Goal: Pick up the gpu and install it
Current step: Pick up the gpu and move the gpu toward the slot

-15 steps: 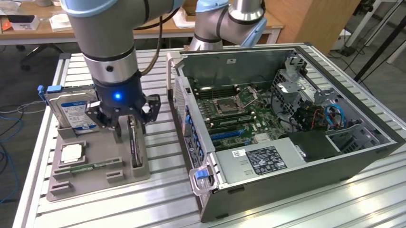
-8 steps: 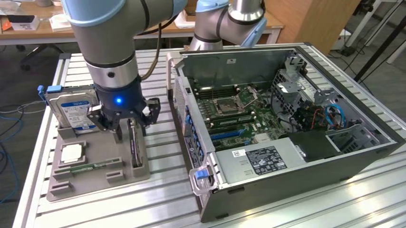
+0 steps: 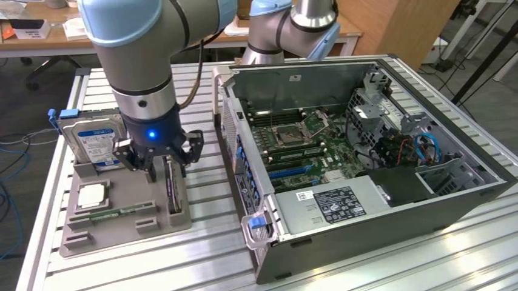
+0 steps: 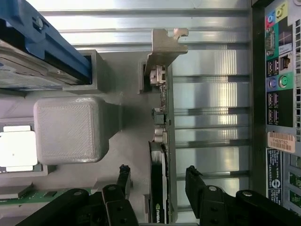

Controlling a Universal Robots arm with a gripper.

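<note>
Black spread gripper [image 4: 157,175] astride thin gpu [image 4: 163,136] (grey metal bracket [image 4: 165,46])

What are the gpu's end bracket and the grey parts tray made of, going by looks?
gpu end bracket: likely bare sheet metal, dull silver sheen, thin bent tab.
parts tray: probably 3D-printed plastic, matte grey, fine layered texture on its block.

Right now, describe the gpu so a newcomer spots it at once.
A grey tray sits on the exterior view's left of the open case. The gpu stands on edge along the tray's case side, straddled by the open gripper. Unlike the flat memory stick and thick labelled drive, it is a thin dark card with a metal bracket.
</note>
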